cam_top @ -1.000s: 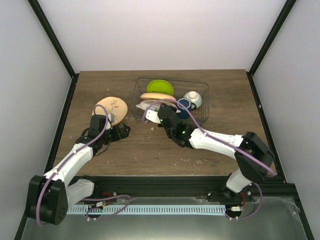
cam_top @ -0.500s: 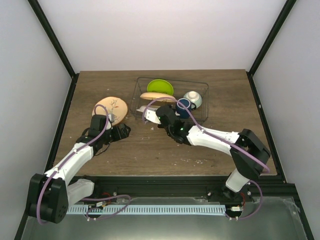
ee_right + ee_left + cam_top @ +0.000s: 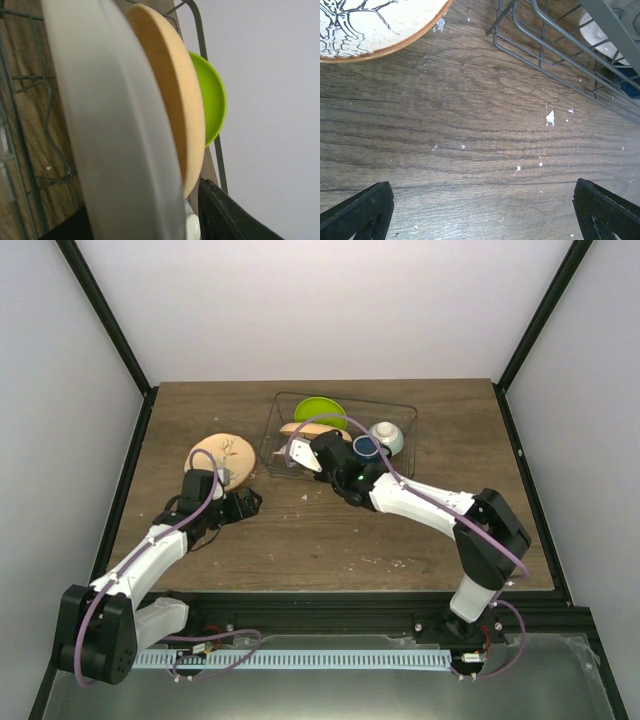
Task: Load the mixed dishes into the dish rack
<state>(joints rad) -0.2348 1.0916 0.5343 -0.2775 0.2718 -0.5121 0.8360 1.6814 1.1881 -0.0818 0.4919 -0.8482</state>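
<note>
- The right gripper (image 3: pixel 322 453) reaches into the left part of the dish rack (image 3: pixel 395 468), its jaws partly open and opening around the rim of the cream plate (image 3: pixel 115 125).
- The cream plate stands on edge between the right fingers. In the wrist view its rim runs lengthwise from the bottom to the top of the frame, blurred and very close to the lens.
- Just past the jaws on the far side, the peach-orange plate (image 3: pixel 170 90) stands on edge, close beside the cream plate and facing it. Whether the two touch cannot be told.
- Beyond that stands the lime-green plate (image 3: pixel 210 100), also upright and parallel, farthest from the jaws.
- From above, the standing plates lie with their long axes across the rack from left to right.
- To the right of the right jaws, inside the rack, sit the small dark blue mug (image 3: pixel 366 447) and, beside it, the pale mint bowl (image 3: pixel 388 436), the bowl upside down.
- The left gripper (image 3: pixel 482 200) hangs over bare wood with its jaws spread wide and nothing between them.
- Ahead of the left jaws and to their left, a plate with a branch drawing (image 3: pixel 222 457) lies flat on the table (image 3: pixel 470 125), face up.
- Ahead of the left jaws and to their right is the rack's near corner.
</note>
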